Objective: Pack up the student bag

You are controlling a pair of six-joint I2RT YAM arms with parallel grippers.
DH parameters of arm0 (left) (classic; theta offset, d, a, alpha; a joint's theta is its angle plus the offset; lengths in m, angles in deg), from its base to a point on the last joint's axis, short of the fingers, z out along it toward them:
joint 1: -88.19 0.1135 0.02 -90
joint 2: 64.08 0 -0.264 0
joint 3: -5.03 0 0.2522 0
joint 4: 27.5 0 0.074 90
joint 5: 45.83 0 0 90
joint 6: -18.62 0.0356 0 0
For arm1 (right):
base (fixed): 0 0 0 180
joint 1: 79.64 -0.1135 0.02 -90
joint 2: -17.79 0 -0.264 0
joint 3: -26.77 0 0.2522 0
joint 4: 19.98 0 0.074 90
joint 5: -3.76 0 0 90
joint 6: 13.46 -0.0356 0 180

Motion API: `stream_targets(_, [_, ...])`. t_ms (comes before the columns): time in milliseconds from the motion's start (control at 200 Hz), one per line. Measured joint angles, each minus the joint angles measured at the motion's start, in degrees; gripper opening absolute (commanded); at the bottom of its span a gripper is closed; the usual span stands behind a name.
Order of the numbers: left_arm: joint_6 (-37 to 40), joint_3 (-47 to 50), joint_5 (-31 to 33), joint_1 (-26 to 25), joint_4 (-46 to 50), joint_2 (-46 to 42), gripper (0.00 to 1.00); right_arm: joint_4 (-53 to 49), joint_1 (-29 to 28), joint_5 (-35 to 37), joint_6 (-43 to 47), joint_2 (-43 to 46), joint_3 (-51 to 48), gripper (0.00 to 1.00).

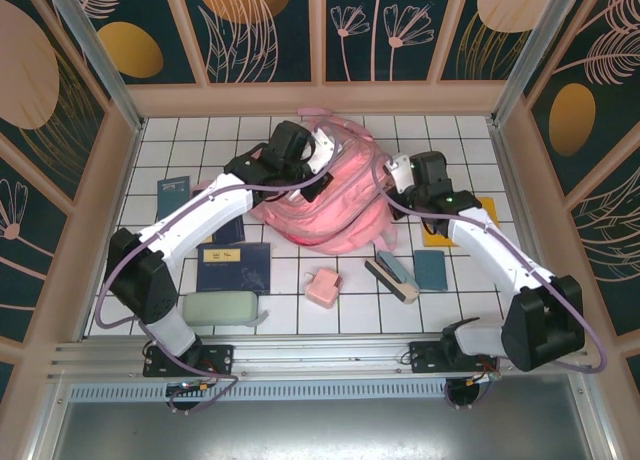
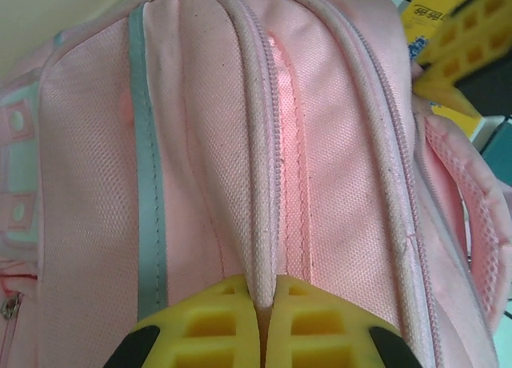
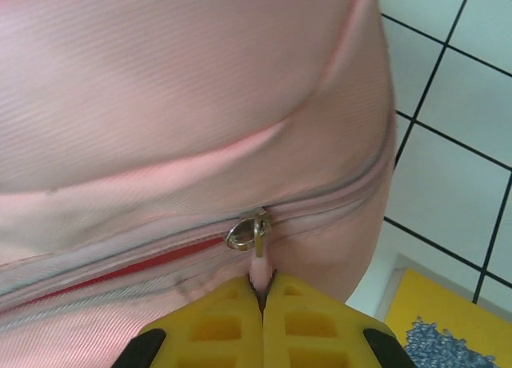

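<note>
The student bag, a big pink backpack with grey stripes, lies at the back middle of the tiled table. My left gripper is at the bag's top left. In the left wrist view its yellow fingers are shut on a pale pink piped seam of the bag. My right gripper is at the bag's right side. In the right wrist view it is shut on the pink zipper pull below the metal slider. The zip is partly open to the slider's left, showing red lining.
In front of the bag lie a navy notebook, a pale green pencil case, a small pink box, a dark eraser-like block, a teal book and a yellow book. Another blue book lies far left.
</note>
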Motion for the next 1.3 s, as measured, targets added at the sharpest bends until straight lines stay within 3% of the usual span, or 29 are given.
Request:
stream_targets(295, [6.6,6.8,0.9,-2.5,-2.3,-5.8,0.00,-0.3,4.9,-2.3,1.0,-6.3,4.7,0.00])
stream_targets(500, [12.0,10.6,2.7,-3.6,-4.8,-9.0,0.00,-1.5,7.0,-6.8,3.7,-7.3,8.8,0.00])
stream_targets(671, [16.5,12.8,4.8,-5.5,-7.7,-10.1,0.00,-3.3,8.7,-11.0,6.4,-13.1,16.0,0.00])
stream_targets(856, [20.2,14.7,6.3,-5.6,-9.6,-10.5,0.00,-5.6,8.8,-13.5,9.4,-20.1,21.3,0.00])
stream_targets(1141, [25.9,14.8,5.9,-5.7,-9.5,-10.8,0.00,-6.1,8.5,-12.3,12.8,-23.3,23.6,0.04])
stream_targets(1296, [27.8,14.8,5.4,-5.6,-9.7,-10.8,0.00,-6.4,8.4,-12.6,13.2,-29.0,30.7,0.08])
